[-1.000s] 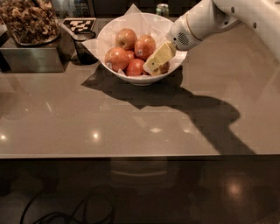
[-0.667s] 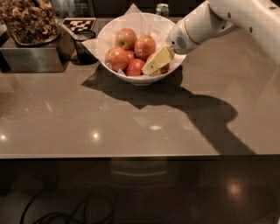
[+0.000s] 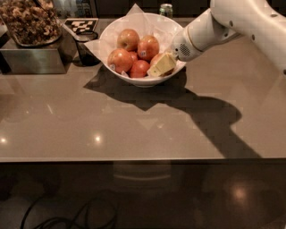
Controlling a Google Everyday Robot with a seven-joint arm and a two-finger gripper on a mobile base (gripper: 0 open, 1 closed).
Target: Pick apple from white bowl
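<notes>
The white bowl [image 3: 134, 80], lined with white paper, stands at the back middle of the table and holds several apples. A red-orange apple [image 3: 155, 58] lies at the bowl's right side, mostly hidden behind my gripper [image 3: 161, 65]. The gripper reaches into the bowl from the right and sits low, against this apple. Other apples lie to its left: one at the back [image 3: 128, 39], one with a small sticker [image 3: 148, 47], one at the front left [image 3: 119, 60] and a small redder one [image 3: 139, 68].
A small dark cup [image 3: 87, 47] stands just left of the bowl. Left of it, a metal box [image 3: 33, 60] carries a container of brown snacks [image 3: 29, 20]. A checkered marker [image 3: 80, 24] and a green can [image 3: 166, 9] lie behind. The table's front edge [image 3: 134, 159] is near.
My gripper has dipped slightly lower into the right side of the bowl. The apples and the bowl have not moved.
</notes>
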